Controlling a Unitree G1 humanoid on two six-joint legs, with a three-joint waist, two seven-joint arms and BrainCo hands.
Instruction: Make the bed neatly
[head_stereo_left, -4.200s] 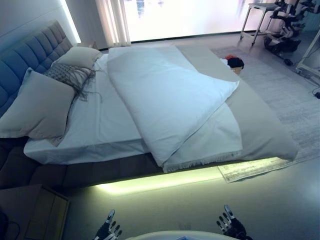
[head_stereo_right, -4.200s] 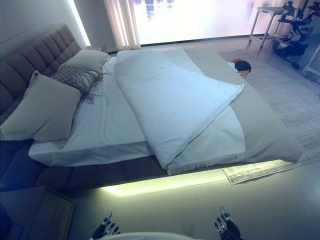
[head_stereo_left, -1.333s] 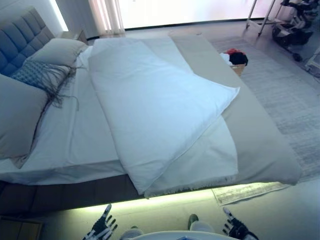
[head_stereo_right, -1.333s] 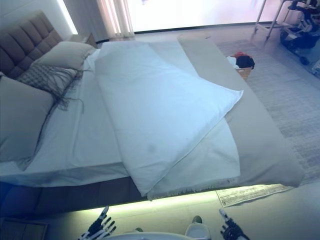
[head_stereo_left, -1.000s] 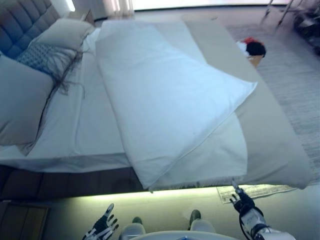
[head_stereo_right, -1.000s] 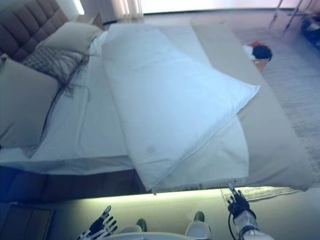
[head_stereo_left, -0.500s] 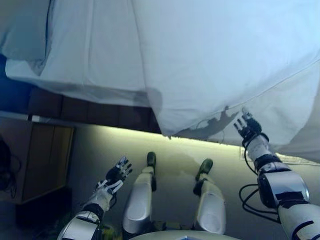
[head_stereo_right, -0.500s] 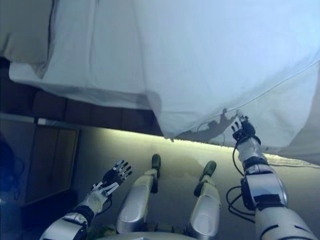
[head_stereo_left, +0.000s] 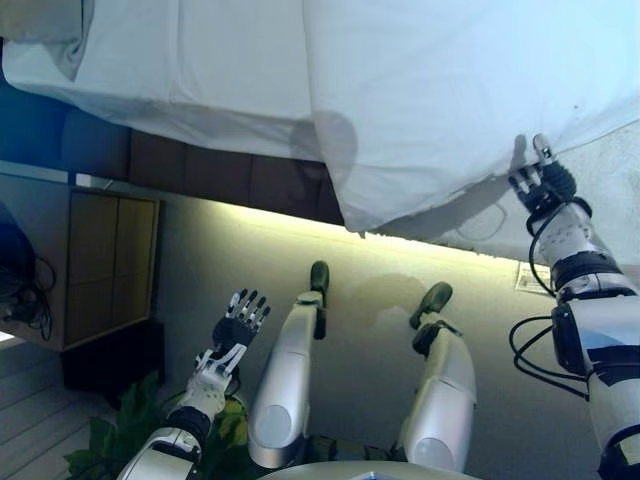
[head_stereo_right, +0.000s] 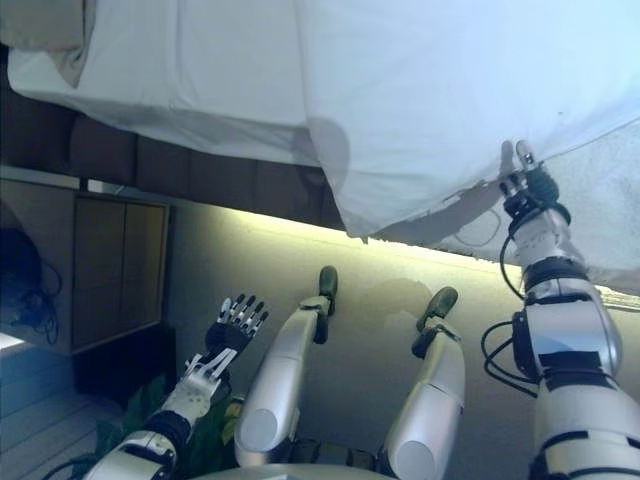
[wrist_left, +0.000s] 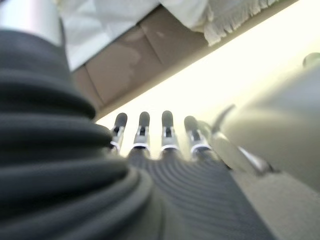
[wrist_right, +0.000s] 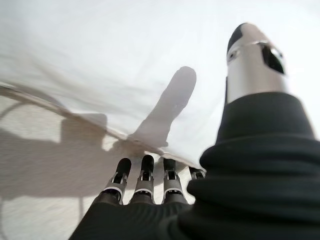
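a bedroom, by the look of it: a low bed (head_stereo_left: 215, 185) with a dark padded base and white bedding (head_stereo_left: 420, 90) fills the top of the frame, a glowing light strip (head_stereo_left: 270, 222) runs under its edge, and a wooden bedside cabinet (head_stereo_left: 105, 265) stands at the left.

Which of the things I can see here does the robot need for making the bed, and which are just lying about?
Part of the job:
white duvet, its edge just past the right hand
sheet on the bed
pillow, corner only
left hand, open, low over the floor

Just lying about:
wooden bedside cabinet
green plant
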